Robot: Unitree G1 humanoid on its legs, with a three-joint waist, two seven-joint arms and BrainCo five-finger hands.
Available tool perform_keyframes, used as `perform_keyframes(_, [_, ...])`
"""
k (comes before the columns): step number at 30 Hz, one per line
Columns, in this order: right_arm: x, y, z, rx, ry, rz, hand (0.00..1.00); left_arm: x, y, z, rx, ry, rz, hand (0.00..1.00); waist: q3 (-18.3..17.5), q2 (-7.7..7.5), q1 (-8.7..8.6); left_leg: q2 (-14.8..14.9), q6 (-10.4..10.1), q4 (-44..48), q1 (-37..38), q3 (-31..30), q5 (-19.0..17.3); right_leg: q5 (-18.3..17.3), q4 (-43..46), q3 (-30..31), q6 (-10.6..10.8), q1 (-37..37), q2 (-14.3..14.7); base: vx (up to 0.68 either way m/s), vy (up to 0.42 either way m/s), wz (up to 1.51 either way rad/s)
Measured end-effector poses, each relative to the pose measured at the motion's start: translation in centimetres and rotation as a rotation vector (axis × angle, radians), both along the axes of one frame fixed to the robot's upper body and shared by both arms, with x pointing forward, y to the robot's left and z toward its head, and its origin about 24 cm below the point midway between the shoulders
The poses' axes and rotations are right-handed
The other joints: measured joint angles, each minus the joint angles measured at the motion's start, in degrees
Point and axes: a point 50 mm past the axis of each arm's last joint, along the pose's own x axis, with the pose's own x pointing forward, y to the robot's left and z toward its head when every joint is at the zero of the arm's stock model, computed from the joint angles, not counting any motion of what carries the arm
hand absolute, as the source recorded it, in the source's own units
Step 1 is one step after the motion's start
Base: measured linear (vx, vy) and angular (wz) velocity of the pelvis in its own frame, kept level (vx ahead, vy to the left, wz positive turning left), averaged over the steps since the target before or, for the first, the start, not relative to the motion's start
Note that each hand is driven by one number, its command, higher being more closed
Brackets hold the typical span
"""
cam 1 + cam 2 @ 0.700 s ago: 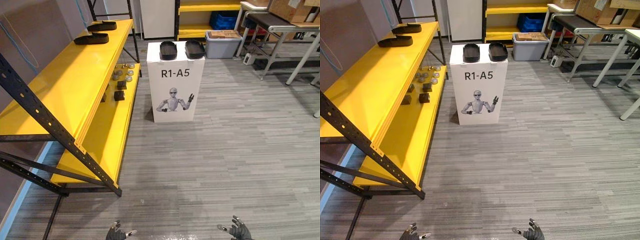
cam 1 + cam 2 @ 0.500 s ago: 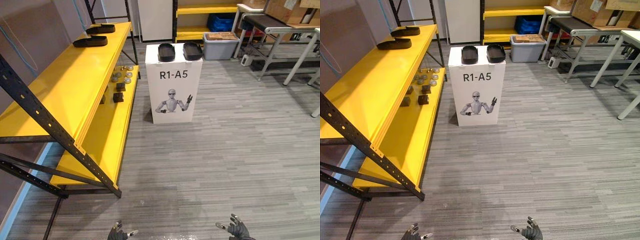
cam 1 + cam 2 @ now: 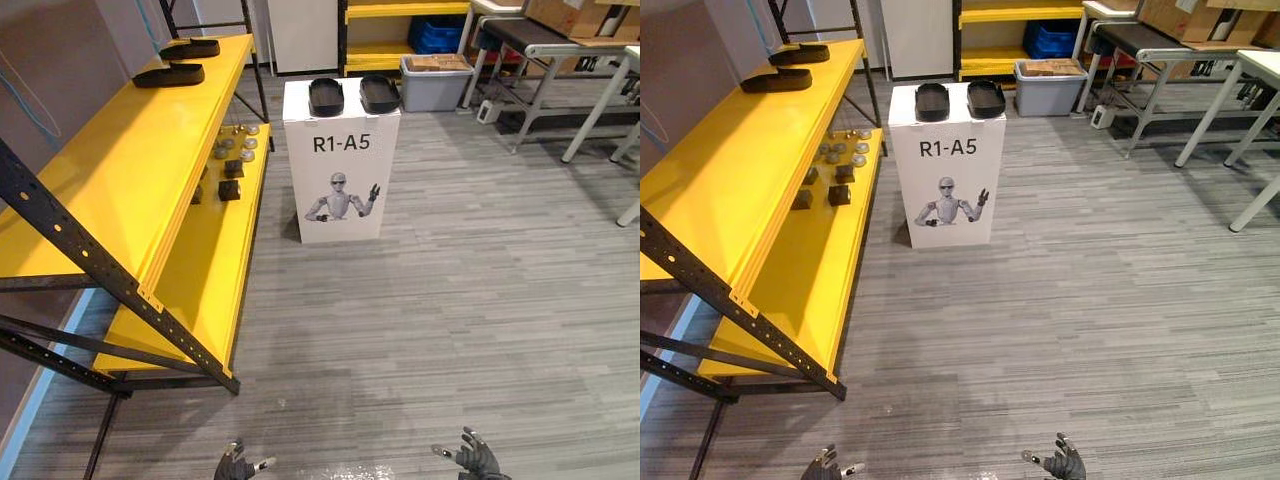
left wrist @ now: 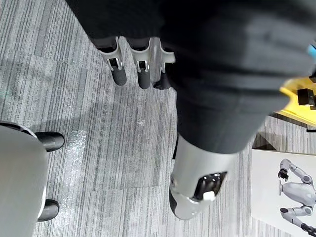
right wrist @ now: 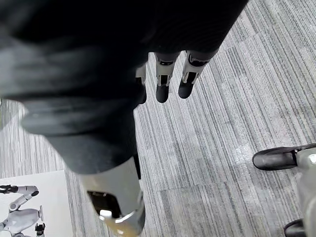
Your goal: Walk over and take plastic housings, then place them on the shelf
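Observation:
Two black plastic housings (image 3: 326, 96) (image 3: 379, 94) lie side by side on top of a white box (image 3: 341, 175) marked with a robot picture, far ahead across the floor. Two more black housings (image 3: 165, 74) (image 3: 190, 48) rest at the far end of the yellow shelf's top board (image 3: 110, 180) on the left. My left hand (image 3: 235, 466) and right hand (image 3: 476, 461) hang low at the near edge, well short of the box. Both are open and hold nothing; their fingers (image 4: 141, 74) (image 5: 162, 84) point forward above the grey floor.
The shelf's lower board (image 3: 215, 250) carries small dark blocks (image 3: 231, 188) and round metal parts (image 3: 243, 145). Its black frame leg (image 3: 120, 285) juts toward me. A grey bin (image 3: 436, 80) and metal table legs (image 3: 590, 110) stand at the back right. Grey striped floor lies between me and the box.
The whole picture has shifted: the box and shelf sit slightly to the left and further up the view as the camera moves. Both hands stay open at my sides.

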Motion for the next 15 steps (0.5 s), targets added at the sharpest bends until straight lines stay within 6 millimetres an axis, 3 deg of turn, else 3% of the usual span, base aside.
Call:
perform_keyframes(5, [1.5, -0.2, 0.5, 0.002, -0.04, -0.005, 0.0, 1.0, 0.4, 0.8, -0.001, -0.063, 0.039, 0.0, 0.8, 0.61, 0.79, 1.25, 0.59, 8.05, -4.09, 2.28, -5.11, -0.13, 1.44, 2.7, 0.18, -2.29, 0.26, -0.03, -0.007, -0.29])
perform_keyframes(7, [2.6, -0.8, 1.1, -0.019, -0.073, 0.004, 0.0, 1.8, 0.5, 1.3, 0.004, -0.103, 0.047, 0.0, 2.31, 1.73, 0.73, 1.88, 0.85, 12.79, -6.74, 2.98, -8.63, -4.13, 7.96, 3.15, 1.55, -6.1, 0.27, -0.02, 0.006, -0.19])
perform_keyframes(9, [2.7, -1.2, 1.4, -0.03, -0.08, 0.0, 0.0, 2.1, 0.6, 1.6, 0.01, -0.122, 0.047, 0.0, 3.34, 1.82, 0.74, 1.78, 1.44, 14.92, -6.89, 2.93, -10.63, -7.86, 15.99, 2.67, 3.21, -8.94, -0.14, 0.02, 0.011, -0.03])
perform_keyframes(11, [3.4, -1.1, 1.7, -0.03, -0.101, 0.0, 0.0, 2.2, 0.9, 1.7, 0.012, -0.131, 0.067, 0.0, 4.62, 2.05, 0.6, 1.94, 2.35, 15.94, -5.59, 2.48, -12.52, -9.46, 36.35, -3.52, 4.59, -18.01, -1.69, 0.08, 0.047, 0.05])
perform_keyframes(13, [3.2, -1.1, 1.6, -0.029, -0.091, 0.0, 0.0, 2.5, 0.8, 1.8, 0.012, -0.136, 0.058, 0.0, 5.58, 1.52, 0.08, 1.45, 2.58, 15.65, -3.07, 1.42, -13.71, -10.19, 44.28, -9.93, 3.99, -21.43, -5.14, 0.22, 0.039, 0.28])
perform_keyframes(15, [3.5, -1.1, 1.7, -0.036, -0.094, 0.016, 0.0, 2.7, 0.8, 1.9, 0.016, -0.137, 0.051, 0.0, 6.11, 1.87, -0.03, 1.68, 2.43, 15.08, -0.89, 0.64, -14.16, -11.27, 42.26, -14.41, 3.7, -24.04, -7.11, 0.36, -0.02, 0.29])
